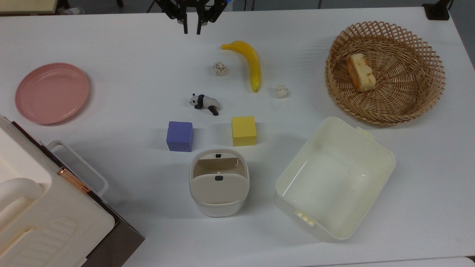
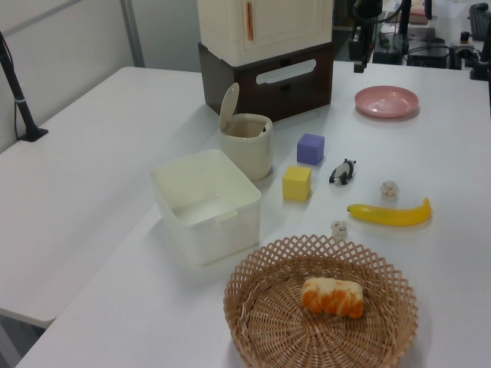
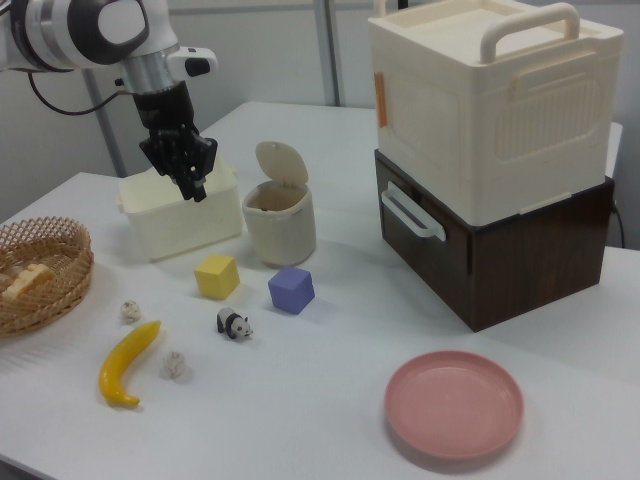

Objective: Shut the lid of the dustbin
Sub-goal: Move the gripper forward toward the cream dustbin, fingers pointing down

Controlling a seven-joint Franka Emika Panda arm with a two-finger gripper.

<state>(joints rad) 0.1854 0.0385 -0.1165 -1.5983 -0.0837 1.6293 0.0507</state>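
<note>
The dustbin [image 3: 280, 222] stands on the table with its lid [image 3: 278, 162] upright, so closing has not begun. The gripper [image 3: 194, 181], fingers nearly together and empty, hangs well apart from the bin, above the table.

A: What crowds the small beige plastic dustbin [image 1: 219, 185]?
B: In the top view, the purple foam cube [image 1: 180, 136] and yellow foam cube [image 1: 243, 130] stand just above it, with bare white desk [image 1: 130, 85] between them. The pale-yellow rectangular tub [image 1: 334, 178] is near its right.
A: And overhead?
B: Its upright beige rounded lid [image 3: 277, 160] has open air around it
</note>
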